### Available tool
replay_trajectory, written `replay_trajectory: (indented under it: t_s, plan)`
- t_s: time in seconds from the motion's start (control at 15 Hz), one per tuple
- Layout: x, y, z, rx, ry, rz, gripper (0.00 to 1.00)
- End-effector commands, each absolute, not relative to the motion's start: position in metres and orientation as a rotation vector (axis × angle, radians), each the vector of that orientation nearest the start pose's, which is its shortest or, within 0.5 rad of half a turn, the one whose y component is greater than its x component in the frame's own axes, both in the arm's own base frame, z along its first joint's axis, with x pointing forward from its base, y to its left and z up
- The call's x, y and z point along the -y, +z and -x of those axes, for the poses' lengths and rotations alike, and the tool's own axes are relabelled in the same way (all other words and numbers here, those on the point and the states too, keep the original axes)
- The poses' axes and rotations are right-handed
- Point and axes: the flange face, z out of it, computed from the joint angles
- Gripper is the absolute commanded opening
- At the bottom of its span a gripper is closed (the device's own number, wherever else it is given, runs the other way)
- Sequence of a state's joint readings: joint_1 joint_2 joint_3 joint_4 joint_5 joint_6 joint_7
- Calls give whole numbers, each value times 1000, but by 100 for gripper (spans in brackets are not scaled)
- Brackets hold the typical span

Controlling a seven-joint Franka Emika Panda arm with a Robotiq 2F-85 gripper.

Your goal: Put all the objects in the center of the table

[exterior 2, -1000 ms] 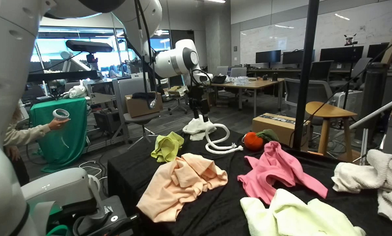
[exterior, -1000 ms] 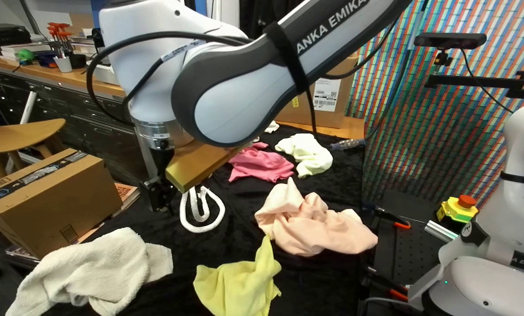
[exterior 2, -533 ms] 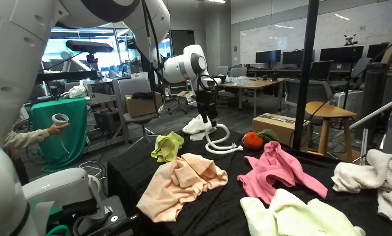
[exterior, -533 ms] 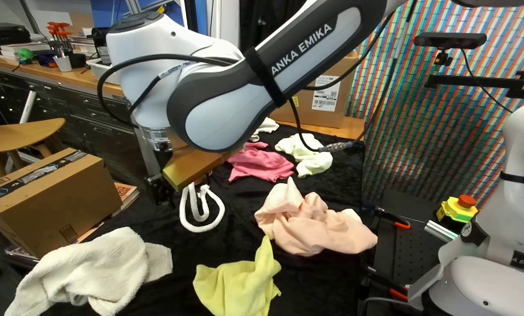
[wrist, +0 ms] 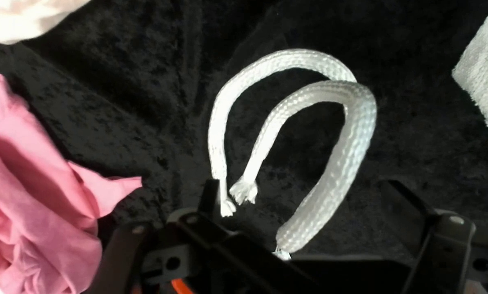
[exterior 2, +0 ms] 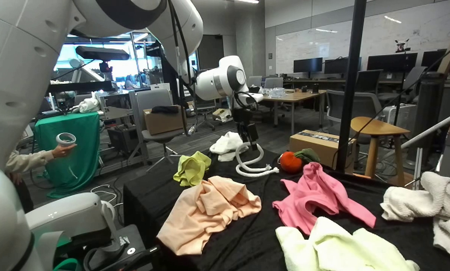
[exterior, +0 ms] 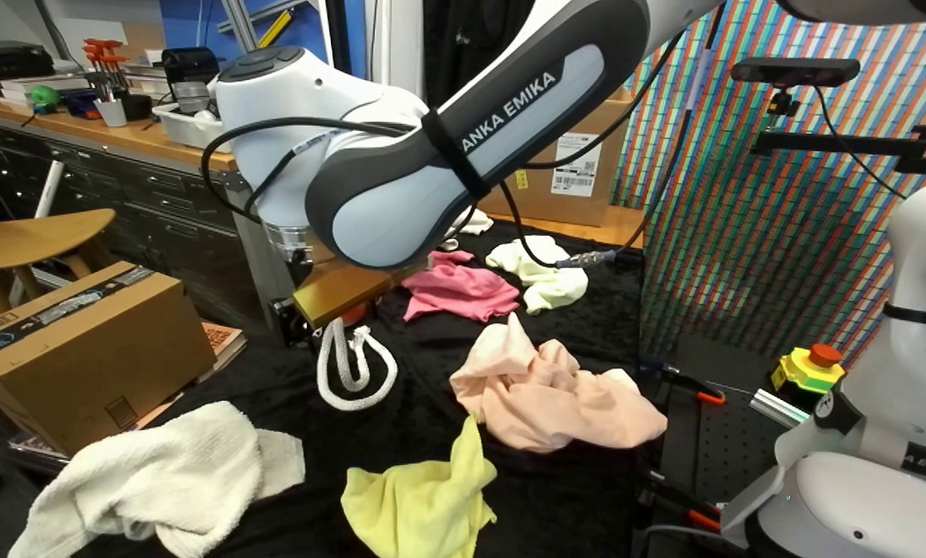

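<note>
My gripper (wrist: 303,190) is open and empty over the white rope (wrist: 356,126); a thick strand runs between its fingers, apart from both. The gripper also shows above the rope (exterior 2: 255,174) in an exterior view (exterior 2: 252,145). A white towel (exterior: 176,473), yellow-green cloth (exterior: 432,504), peach cloth (exterior: 555,395), pink cloth (exterior: 463,291) and pale green cloth (exterior: 544,271) lie spread on the black-covered table (exterior: 571,496). A second white towel (exterior 2: 435,203) lies at the far side. A red-orange plush thing (exterior 2: 290,162) with green sits beside the rope, mostly hidden by the arm elsewhere.
A cardboard box (exterior: 91,349) stands beside the table, near the white towel. A black pole (exterior 2: 351,86) rises behind the table. A larger box (exterior: 579,170) stands at the far end. An emergency stop (exterior: 811,368) is near the robot's base.
My gripper has moved from near the white towel to over the rope, and a little lower in an exterior view. It stays open. The cloths and rope have not moved.
</note>
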State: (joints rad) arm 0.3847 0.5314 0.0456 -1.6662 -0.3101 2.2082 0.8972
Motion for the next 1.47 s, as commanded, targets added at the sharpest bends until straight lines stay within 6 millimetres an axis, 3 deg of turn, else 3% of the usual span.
replay_trajectory:
  t_s: [0.0, 0.33, 0.4, 0.47, 0.87, 0.93, 1.13, 1.2, 1.4]
  plan:
    - [-268, 302, -634, -531, -294, 3243, 100]
    - [-264, 297, -637, -548, -292, 3239, 100]
    - [-263, 295, -637, -547, -292, 3239, 91]
    - [-263, 294, -637, -547, -291, 3239, 74]
    - [-262, 298, -636, -534, -305, 3250, 23]
    - [-263, 300, -637, -526, -316, 3257, 18]
    - [-264, 306, -638, -498, -342, 3264, 13]
    - [-265, 307, -639, -501, -349, 3264, 17]
    - [-264, 306, -639, -484, -354, 3268, 17]
